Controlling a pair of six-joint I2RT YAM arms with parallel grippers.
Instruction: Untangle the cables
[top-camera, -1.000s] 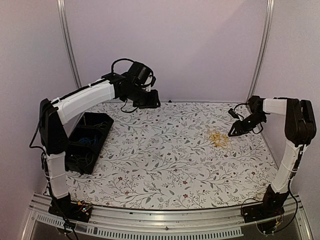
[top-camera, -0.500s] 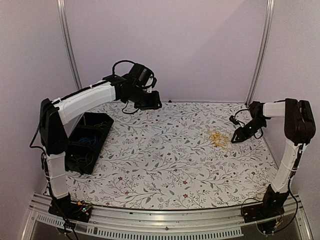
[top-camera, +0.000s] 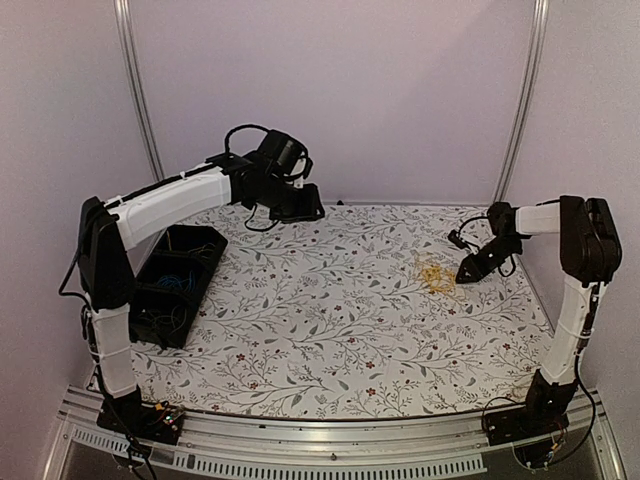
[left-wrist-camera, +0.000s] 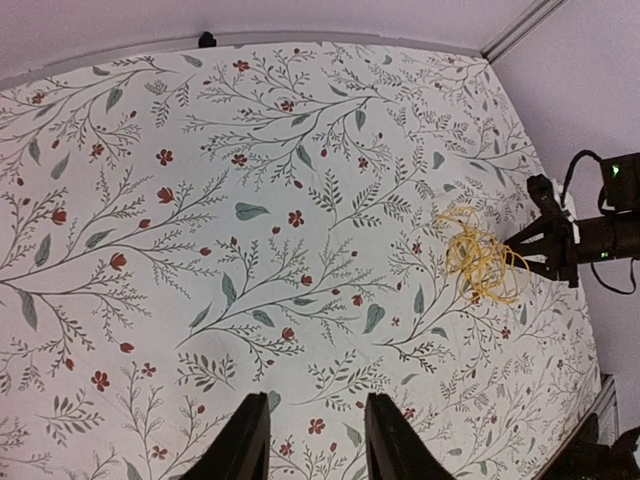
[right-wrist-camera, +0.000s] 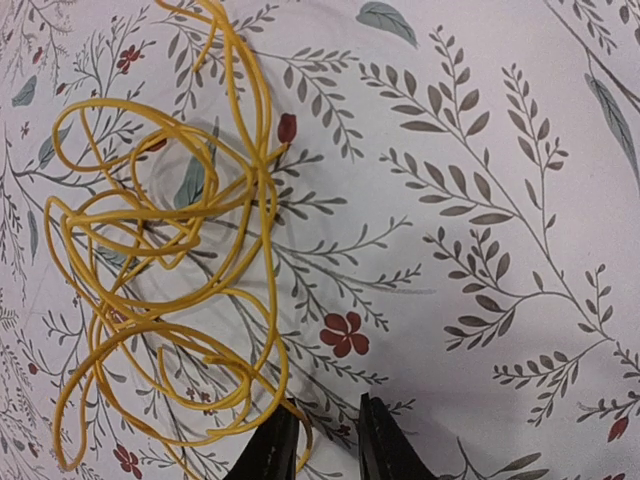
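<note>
Yellow cables (top-camera: 436, 275) tangled on floral table (top-camera: 330, 330), right tool (top-camera: 466, 274) just beside them; left tool (top-camera: 300, 208) high near back wall (top-camera: 400, 100)

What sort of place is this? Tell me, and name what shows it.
Probably a robot lab test cell: a left arm and right arm bolted to an aluminium rail, plain walls closing in a floral-covered table, yellow cables on it.

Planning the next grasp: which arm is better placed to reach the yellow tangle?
Right. The right gripper is low beside the yellow cables, jaws slightly apart at the tangle's edge. The left gripper hovers high, far from them.
</note>
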